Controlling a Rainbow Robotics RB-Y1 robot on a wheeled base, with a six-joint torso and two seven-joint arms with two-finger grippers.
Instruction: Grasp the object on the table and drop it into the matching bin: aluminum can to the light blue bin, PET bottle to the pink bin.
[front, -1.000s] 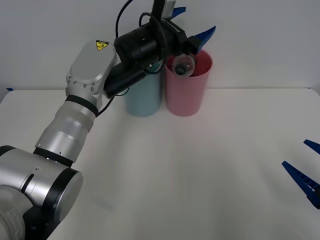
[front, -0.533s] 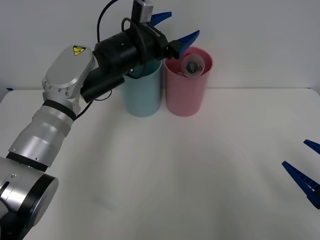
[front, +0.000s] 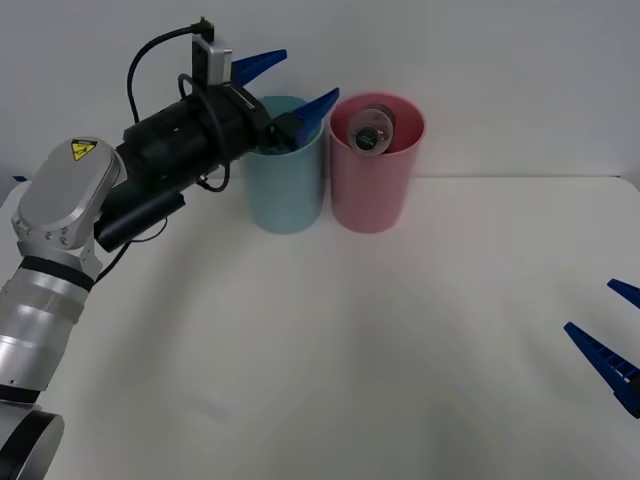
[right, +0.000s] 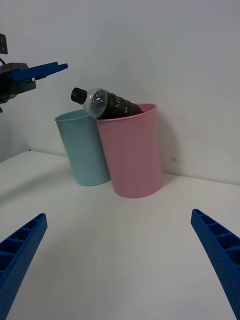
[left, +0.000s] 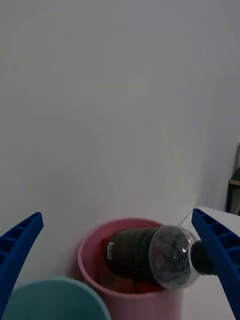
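Note:
The PET bottle (front: 369, 129) lies tilted in the mouth of the pink bin (front: 375, 190), its black cap and clear shoulder sticking out over the rim toward the front of the table. The right wrist view shows the bottle (right: 107, 105) leaning on the pink bin's (right: 132, 155) rim; in the left wrist view the bottle (left: 155, 255) rests in the pink bin (left: 90, 260). My left gripper (front: 285, 85) hangs open and empty above the light blue bin. My right gripper (front: 610, 335) stays open at the table's (front: 350, 340) right edge.
The two bins stand side by side at the back of the white table, against a plain wall. My left arm (front: 70, 210) reaches over the table's left half. The light blue bin's rim (left: 50, 295) appears in the left wrist view.
My left gripper has drawn back to the left, from over the pink bin to over the light blue bin. The bottle stays lodged in the pink bin's mouth.

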